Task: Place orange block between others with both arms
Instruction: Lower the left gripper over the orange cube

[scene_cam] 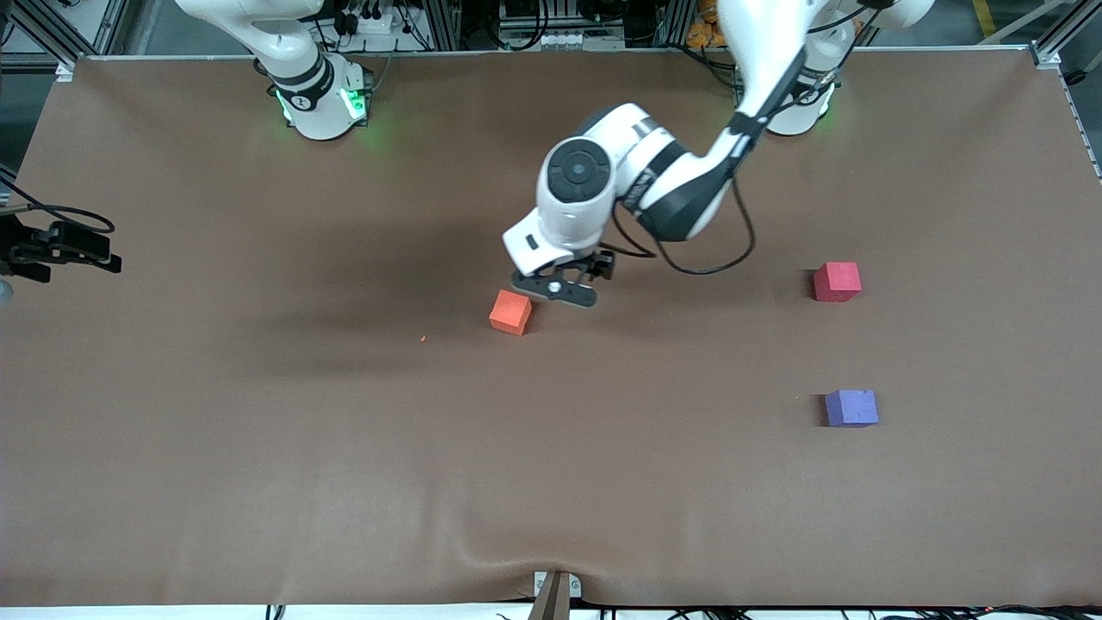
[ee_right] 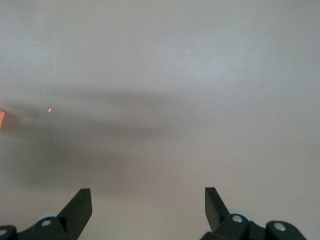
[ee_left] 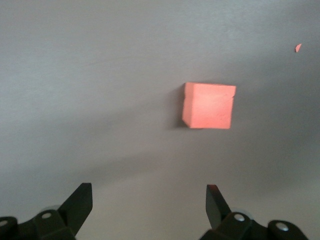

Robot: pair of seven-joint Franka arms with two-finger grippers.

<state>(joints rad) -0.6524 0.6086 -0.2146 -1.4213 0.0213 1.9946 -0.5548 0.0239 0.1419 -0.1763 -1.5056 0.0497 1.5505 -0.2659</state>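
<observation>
Purple-blue cube point(scene_cam: 851, 407) sat nearest the camera, toward the left arm's end of the brown table point(scene_cam: 258, 448); red-pink cube point(scene_cam: 837, 282) sat farther from the camera in line with it, a clear gap between the two. Left arm point(scene_cam: 654, 172) reached out to mid-table, right arm waited with its base point(scene_cam: 323, 99), upper link and gripper in the front view. Left gripper point(scene_cam: 560, 288) hung well above the table, not yet over the orange block point(scene_cam: 510, 312), not touching it, fingers point(ee_left: 80, 202) spread wide, nothing held. Right gripper point(ee_right: 147, 207) was also wide open and empty over bare table, with an orange edge at the frame's border. Orange block rested on the table about mid-table, well apart from the other two cubes; a tiny orange crumb point(scene_cam: 423, 338) lay near it.

Step looked like the approach for the pick. To do it well: centre the jaws over the block first, since it showed off-centre in the left wrist view, square the fingers to flat faces, descend straight, close gently on the foam. Risk: a finger landing on top or nudging the block aside.
</observation>
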